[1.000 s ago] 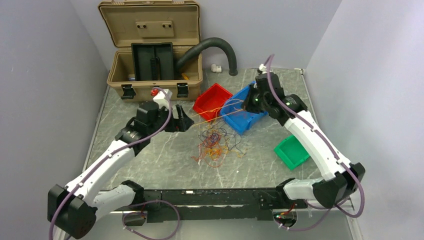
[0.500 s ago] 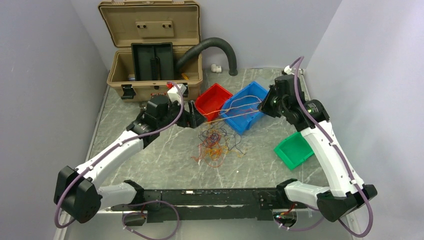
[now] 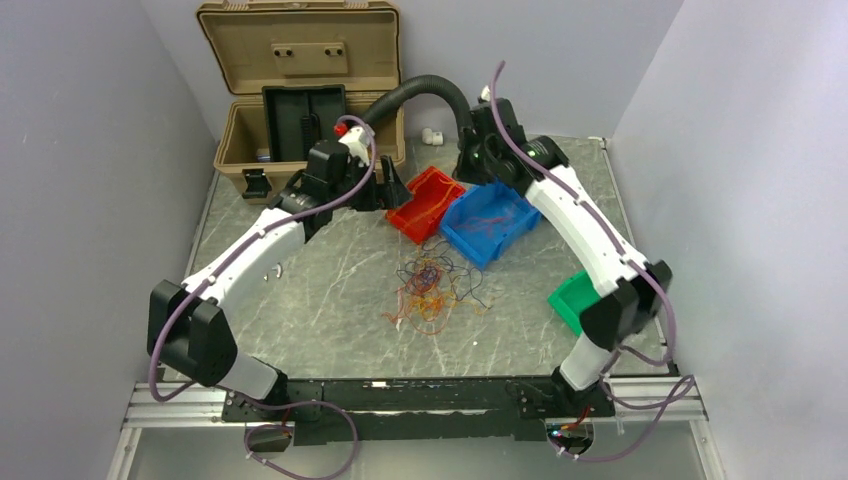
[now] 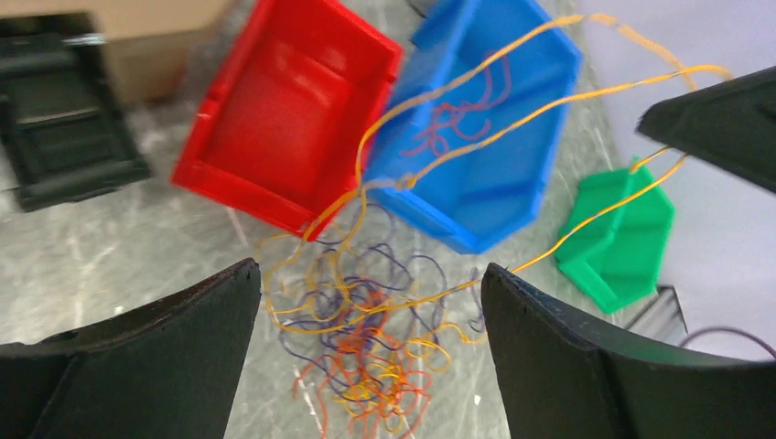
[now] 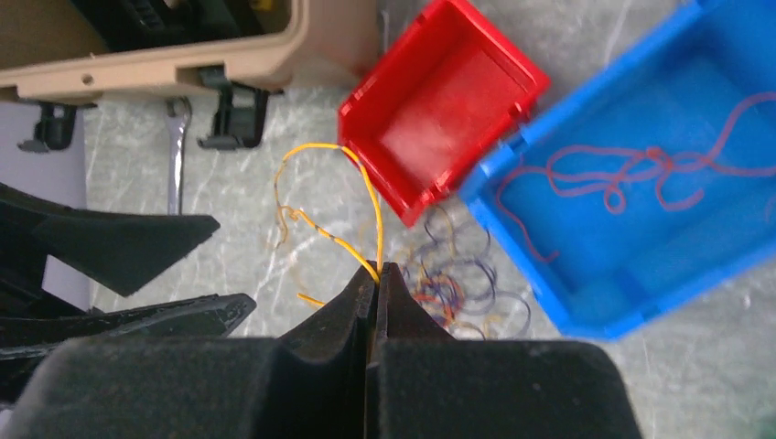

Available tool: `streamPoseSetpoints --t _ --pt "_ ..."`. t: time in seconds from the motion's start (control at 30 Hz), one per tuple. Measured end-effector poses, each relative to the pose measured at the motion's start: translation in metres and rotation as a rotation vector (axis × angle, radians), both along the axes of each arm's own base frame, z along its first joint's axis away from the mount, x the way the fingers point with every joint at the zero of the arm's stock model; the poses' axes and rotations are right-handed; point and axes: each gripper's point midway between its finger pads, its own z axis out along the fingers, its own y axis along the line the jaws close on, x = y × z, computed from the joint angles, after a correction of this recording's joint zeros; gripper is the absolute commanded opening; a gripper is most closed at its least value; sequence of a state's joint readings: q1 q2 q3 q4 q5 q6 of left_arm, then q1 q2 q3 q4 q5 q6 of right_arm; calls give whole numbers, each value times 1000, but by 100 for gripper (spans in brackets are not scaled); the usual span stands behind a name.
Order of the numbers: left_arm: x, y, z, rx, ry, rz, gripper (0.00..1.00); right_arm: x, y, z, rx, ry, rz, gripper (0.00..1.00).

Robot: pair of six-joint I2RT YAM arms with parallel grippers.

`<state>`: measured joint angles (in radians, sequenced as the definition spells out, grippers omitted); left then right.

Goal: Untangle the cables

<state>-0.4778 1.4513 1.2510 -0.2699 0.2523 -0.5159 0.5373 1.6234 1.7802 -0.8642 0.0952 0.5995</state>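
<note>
**Loose tangle of thin orange-yellow, red and dark wires** (image 3: 432, 290) lying on the grey marbled worktop (image 3: 320, 290). It sits below both end effectors and on their near side, and neither touches it.

One orange-yellow strand (image 5: 379, 219) hangs free of the heap from the right end effector (image 5: 375, 273). That end effector's fingers are pressed together and pinch the strand at their tips. In the left wrist view, lifted loops of this strand span the air above the bins.

The left end effector (image 4: 366, 274) hangs over the heap with its fingers spread wide, holding nothing. The tangle shows in the gap between them.

Directly beneath the right end effector are a red open-topped plastic bin (image 5: 439, 119) and a blue open-topped plastic bin (image 5: 659, 247). They sit just beside each other, corner to corner, and their near rims border the far edge of the tangle. A loose red wire (image 5: 595, 169) lies inside the blue bin.

A green plastic bin (image 3: 570, 300) sits well to the right of the heap, near the worktop's right edge.

Behind the left end effector an open tan hard-shell case (image 3: 300, 45) closes off the far-left corner. A black ribbed hose (image 3: 420, 84) arches beside the right end effector.

Bare worktop lies to the left of the tangle and between it and the near edge.
</note>
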Motion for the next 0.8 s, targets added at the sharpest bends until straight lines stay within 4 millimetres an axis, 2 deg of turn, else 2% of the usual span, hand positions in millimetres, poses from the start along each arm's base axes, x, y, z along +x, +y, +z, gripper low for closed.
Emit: streamPoseSetpoints --t 0.03,0.17,0.3,0.5,0.63,0.8 --pt "9 7 -2 4 6 26 93 11 5 0 -4 -5 1 0" --pt "20 32 -19 32 38 108 92 48 19 2 -14 -28 1 0" --pt "20 41 -27 62 62 138 92 74 20 -10 -35 -24 -23 0" --pt "20 46 -29 80 61 160 92 93 -6 -43 -122 26 -87 0" --pt "20 48 -26 86 50 165 92 96 -28 -50 -192 32 -132 0" --pt "21 49 -25 88 45 172 91 96 -44 -62 -255 47 -163 0"
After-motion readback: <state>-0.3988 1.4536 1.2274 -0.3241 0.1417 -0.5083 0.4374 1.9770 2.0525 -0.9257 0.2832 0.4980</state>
